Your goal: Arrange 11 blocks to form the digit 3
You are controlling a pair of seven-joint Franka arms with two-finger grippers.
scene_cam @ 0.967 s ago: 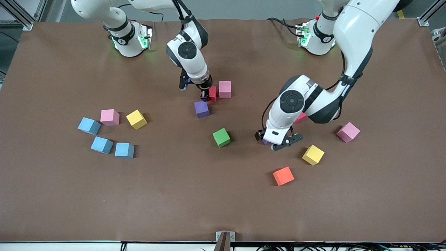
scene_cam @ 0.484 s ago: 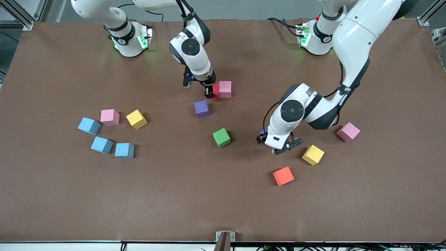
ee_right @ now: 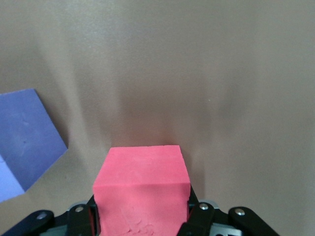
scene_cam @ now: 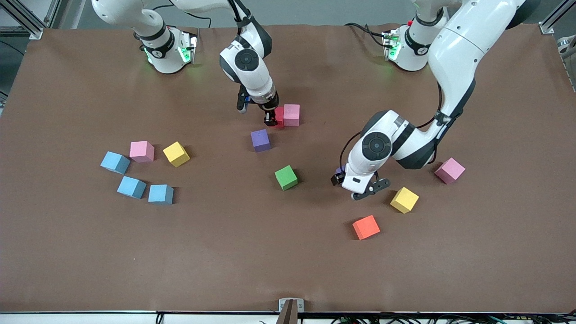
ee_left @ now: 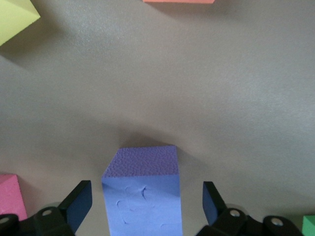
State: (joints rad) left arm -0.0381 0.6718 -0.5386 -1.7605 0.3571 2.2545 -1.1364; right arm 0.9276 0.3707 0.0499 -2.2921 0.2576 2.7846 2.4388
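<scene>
My right gripper [scene_cam: 271,119] is shut on a red block [scene_cam: 279,117] [ee_right: 142,184], which sits right beside a pink block [scene_cam: 291,114] in the middle of the table, toward the robots' bases. My left gripper [scene_cam: 343,176] [ee_left: 146,206] is low over a purple block [ee_left: 142,189] [scene_cam: 340,170] and stands open. Its fingers [ee_left: 78,206] flank the block with a gap on each side. In the front view the left hand hides most of that purple block. A second purple block [scene_cam: 260,140] [ee_right: 27,142] lies a little nearer the camera than the red one.
A green block [scene_cam: 286,177], a yellow block [scene_cam: 404,200], an orange block [scene_cam: 366,227] and a pink block [scene_cam: 449,170] lie around the left gripper. Toward the right arm's end lie three blue blocks [scene_cam: 131,186], a pink one [scene_cam: 141,151] and a yellow one [scene_cam: 176,154].
My right gripper carried the red block up against the pink block, then stayed still. My left gripper shifted a little over the purple block and its fingers spread wider.
</scene>
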